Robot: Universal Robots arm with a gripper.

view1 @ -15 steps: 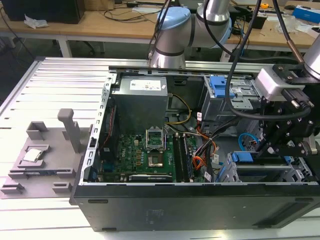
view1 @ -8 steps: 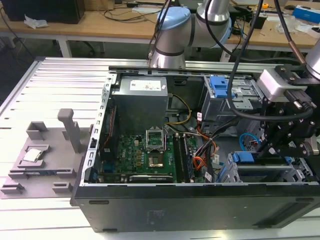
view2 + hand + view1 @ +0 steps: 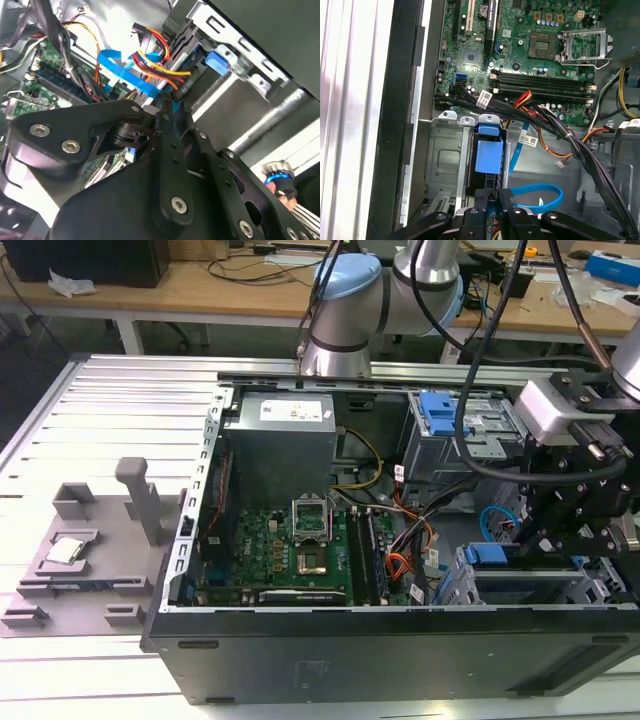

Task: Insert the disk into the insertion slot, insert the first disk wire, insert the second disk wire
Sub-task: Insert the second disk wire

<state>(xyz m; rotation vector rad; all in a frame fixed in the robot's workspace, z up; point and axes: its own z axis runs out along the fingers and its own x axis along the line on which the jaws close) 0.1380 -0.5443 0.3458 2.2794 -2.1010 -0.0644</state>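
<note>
The disk (image 3: 488, 155) sits in the insertion slot (image 3: 445, 160), a silver cage at the case's front corner; its blue frame (image 3: 487, 553) shows at the cage mouth. My gripper (image 3: 492, 201) hangs at the disk's end, fingers close together. The second disk wire (image 3: 535, 195), a flat blue cable, loops beside the cage. In the second wrist view this blue cable (image 3: 125, 70) runs straight into my fingertips (image 3: 172, 120), which are opening at its end. The first disk wire (image 3: 160, 67), orange-red strands, reaches the disk's back edge; its plug is hidden.
Inside the open case are a motherboard (image 3: 275, 550), a power supply (image 3: 278, 445) and a grey metal box with a blue latch (image 3: 440, 412). A thick black cable bundle (image 3: 545, 122) crosses above the cage. A grey fixture tray (image 3: 80, 560) lies on the exterior view's left.
</note>
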